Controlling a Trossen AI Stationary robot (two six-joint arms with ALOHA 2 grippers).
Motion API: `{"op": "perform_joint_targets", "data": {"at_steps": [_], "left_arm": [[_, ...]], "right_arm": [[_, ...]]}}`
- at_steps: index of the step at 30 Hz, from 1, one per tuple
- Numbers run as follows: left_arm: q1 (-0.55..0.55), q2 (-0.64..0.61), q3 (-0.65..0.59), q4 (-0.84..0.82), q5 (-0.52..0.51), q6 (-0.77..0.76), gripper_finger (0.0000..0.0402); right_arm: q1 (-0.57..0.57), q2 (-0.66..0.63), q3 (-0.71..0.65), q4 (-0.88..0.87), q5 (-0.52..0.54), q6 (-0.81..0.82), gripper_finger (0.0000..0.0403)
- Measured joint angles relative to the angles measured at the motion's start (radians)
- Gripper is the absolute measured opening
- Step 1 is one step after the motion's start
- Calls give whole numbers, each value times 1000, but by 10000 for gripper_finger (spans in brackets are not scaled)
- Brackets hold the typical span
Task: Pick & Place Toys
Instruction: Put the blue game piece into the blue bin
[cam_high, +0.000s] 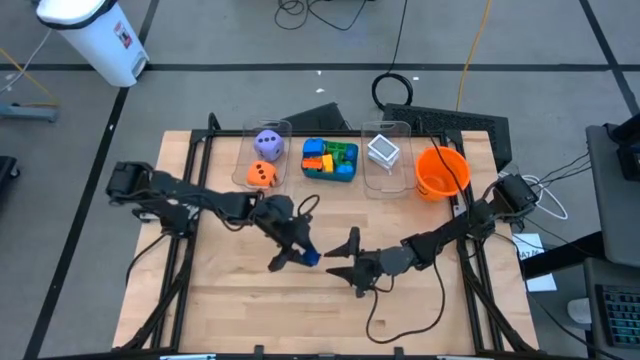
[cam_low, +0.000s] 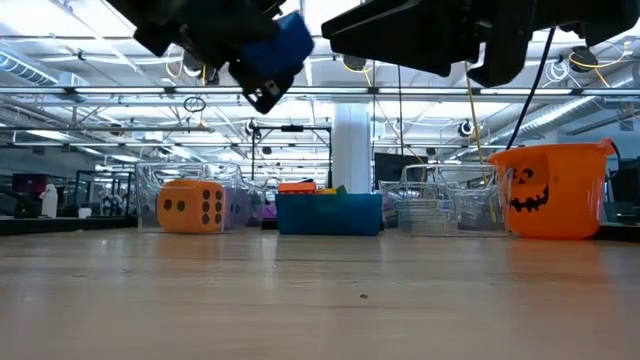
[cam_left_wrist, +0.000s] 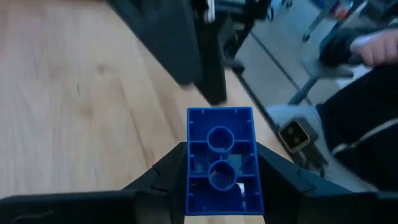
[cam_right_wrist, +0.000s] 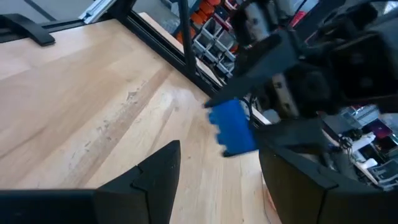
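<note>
The left gripper (cam_high: 300, 255) pinches a blue brick (cam_left_wrist: 221, 160) between its fingers, raised above the table (cam_high: 240, 310) near its middle. Just beside it, the right gripper (cam_high: 345, 255) hangs spread and empty.

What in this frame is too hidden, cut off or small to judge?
- Blue brick: high view, partly hidden by the left gripper's fingers.
- Teal tray contents: high view, too small to count.
- Right gripper: low view, cut off at the top edge.
</note>
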Motion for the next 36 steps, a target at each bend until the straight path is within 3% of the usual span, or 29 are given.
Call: {"op": "perform_joint_targets", "data": {"at_steps": [12,24,29,36], "left_arm": [[70,37,11,129,47,-49,145],[99,194,195,57,182,-31,149],[107,193,204,27,168,-15,143],[132,191,205,20,165,-29,165]], "right_arm": [[-27,-2,1,45,26,-64,212],[-45,-2,0,36,54,-51,207],[-36,-1,0,4,138,-59,167],[-19,-1,0,3,162,-97,88]]}}
